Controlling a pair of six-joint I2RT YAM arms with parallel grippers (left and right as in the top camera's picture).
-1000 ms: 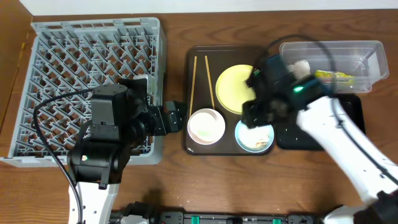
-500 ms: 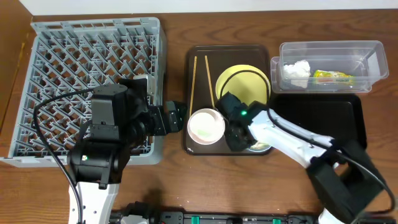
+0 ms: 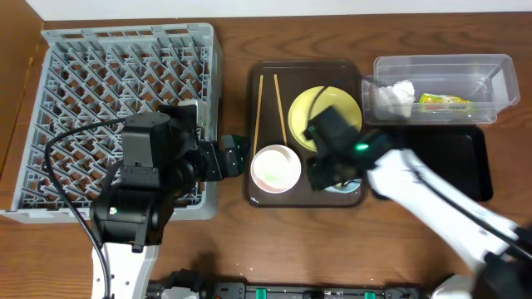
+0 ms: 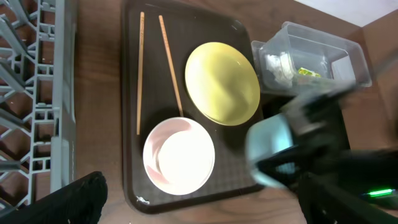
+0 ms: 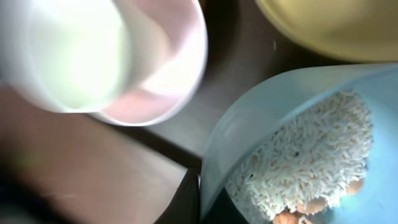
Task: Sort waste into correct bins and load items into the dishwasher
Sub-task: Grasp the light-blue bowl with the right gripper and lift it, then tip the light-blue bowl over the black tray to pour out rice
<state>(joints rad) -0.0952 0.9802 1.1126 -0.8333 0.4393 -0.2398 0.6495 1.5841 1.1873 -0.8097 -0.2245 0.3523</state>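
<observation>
My right gripper (image 3: 334, 162) is shut on the rim of the light blue bowl (image 5: 261, 112): one finger is outside the rim and one inside. The bowl holds rice-like grains (image 5: 305, 162) and is held up over the front right of the brown tray (image 3: 264, 73). The white bowl (image 3: 276, 169), yellow plate (image 3: 328, 108) and two chopsticks (image 3: 259, 108) lie on that tray. The tissue (image 3: 397, 94) and snack wrapper (image 3: 445, 102) lie in the clear tub (image 3: 499, 62). My left gripper (image 3: 235, 154) is open and empty, left of the tray. The small white cup stands in the white bowl.
The grey dish rack (image 3: 83, 83) fills the left side, partly under my left arm. The black tray (image 3: 461, 158) lies in front of the clear tub, right of the brown tray. In the left wrist view my right arm (image 4: 336, 162) is a dark blur over the tray's right side.
My right arm has swung across the tray's right side and its gripper now sits on the blue bowl's rim. My left arm has not moved.
</observation>
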